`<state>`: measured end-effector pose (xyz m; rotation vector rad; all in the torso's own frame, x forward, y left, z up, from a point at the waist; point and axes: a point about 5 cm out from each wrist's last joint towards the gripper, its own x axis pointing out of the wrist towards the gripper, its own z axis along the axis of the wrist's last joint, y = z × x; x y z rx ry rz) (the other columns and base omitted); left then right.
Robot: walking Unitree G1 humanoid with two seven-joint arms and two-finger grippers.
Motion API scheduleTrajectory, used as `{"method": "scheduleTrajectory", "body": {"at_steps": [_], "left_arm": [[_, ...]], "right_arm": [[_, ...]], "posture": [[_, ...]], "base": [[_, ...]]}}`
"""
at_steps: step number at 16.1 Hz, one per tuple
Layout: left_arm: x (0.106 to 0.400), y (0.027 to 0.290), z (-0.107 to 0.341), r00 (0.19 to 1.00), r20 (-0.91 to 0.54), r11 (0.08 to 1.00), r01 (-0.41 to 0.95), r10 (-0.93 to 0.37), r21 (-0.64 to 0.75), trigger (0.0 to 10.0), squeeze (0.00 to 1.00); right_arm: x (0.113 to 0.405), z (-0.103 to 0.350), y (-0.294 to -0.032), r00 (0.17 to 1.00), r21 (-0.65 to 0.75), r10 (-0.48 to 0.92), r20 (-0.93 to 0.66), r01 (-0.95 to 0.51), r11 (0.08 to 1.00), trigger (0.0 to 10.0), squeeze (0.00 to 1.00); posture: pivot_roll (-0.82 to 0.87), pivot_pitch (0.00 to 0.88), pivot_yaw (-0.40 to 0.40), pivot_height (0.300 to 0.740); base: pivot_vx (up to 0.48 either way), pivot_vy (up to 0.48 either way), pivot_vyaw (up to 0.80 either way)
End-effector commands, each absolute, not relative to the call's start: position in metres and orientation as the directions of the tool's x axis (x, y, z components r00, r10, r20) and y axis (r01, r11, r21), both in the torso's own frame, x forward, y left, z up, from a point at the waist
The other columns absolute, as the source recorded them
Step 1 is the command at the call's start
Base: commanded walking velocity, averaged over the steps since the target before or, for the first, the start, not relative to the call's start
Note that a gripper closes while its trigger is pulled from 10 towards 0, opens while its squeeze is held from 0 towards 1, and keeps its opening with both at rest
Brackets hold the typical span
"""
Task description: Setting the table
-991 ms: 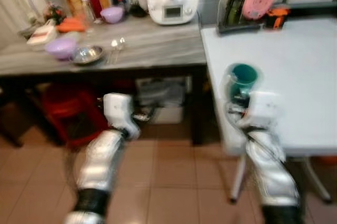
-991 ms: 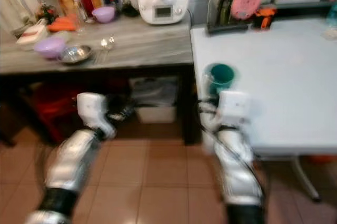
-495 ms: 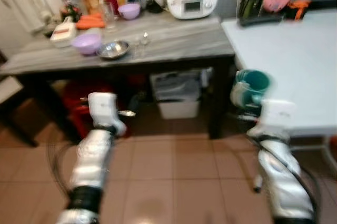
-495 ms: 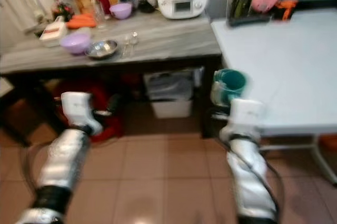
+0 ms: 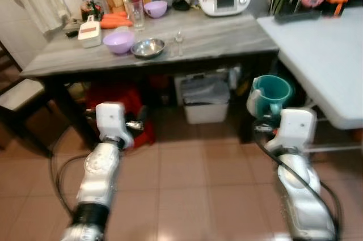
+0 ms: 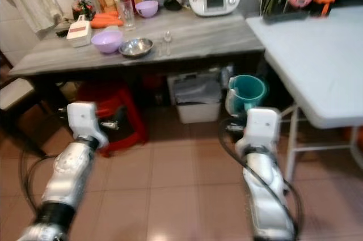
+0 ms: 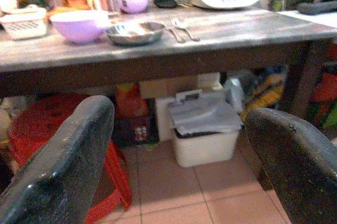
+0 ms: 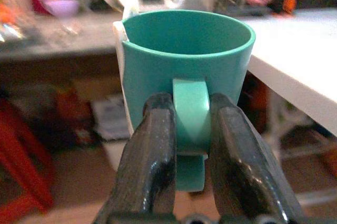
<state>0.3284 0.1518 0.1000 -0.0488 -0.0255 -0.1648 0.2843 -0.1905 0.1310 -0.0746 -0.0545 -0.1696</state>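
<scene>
Tiled floor (image 5: 187, 190) lies below both arms: the right end effector (image 8: 190, 129) pinches the handle of an upright teal mug (image 8: 184, 60) just short of the white counter (image 5: 323, 59), while the left end effector (image 7: 179, 145), fingers spread wide and empty, faces the grey counter (image 7: 158, 39) ahead.

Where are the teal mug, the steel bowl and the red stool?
teal mug (image 8: 184, 60), right wrist view, front wall above its handle.
steel bowl (image 5: 148, 47), left eye view, middle of its inside.
red stool (image 6: 113, 96), right eye view, on its seat.

Right gripper (image 6: 241, 106) holds teal mug (image 6: 246, 93) upright — beside white table (image 6: 317, 59)
</scene>
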Motion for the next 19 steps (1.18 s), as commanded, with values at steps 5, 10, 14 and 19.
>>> {"method": "scheduleTrajectory", "body": {"at_steps": [5,10,14,19], "left_arm": [[0.329,0.157,0.101,0.984,0.042,0.984,0.177,-0.175,-0.036,10.0,0.0],[0.327,0.154,0.102,0.978,0.053,0.977,0.207,-0.204,-0.055,10.0,0.0],[0.322,0.154,0.101,0.974,0.058,0.973,0.222,-0.218,-0.063,10.0,0.0],[0.308,0.157,0.093,0.974,0.039,0.972,0.227,-0.225,-0.067,10.0,0.0]], "right_arm": [[0.286,0.142,-0.184,0.985,-0.073,-0.135,0.106,0.144,0.987,10.0,0.0],[0.285,0.141,-0.185,0.985,-0.071,-0.142,0.102,0.15,0.986,10.0,0.0],[0.281,0.143,-0.189,0.982,-0.071,-0.153,0.11,0.162,0.984,10.0,0.0],[0.265,0.135,-0.195,0.985,-0.069,-0.148,0.089,0.154,0.986,10.0,0.0]], "posture": [[-0.15,0.03,0.085,0.74],[-0.15,0.034,0.084,0.74],[-0.15,0.037,0.085,0.74],[-0.16,0.045,0.088,0.74]], "base": [[0.0,0.0,0.44],[0.113,0.0,0.0],[0.352,0.0,0.0],[0.387,0.0,0.0]]}}
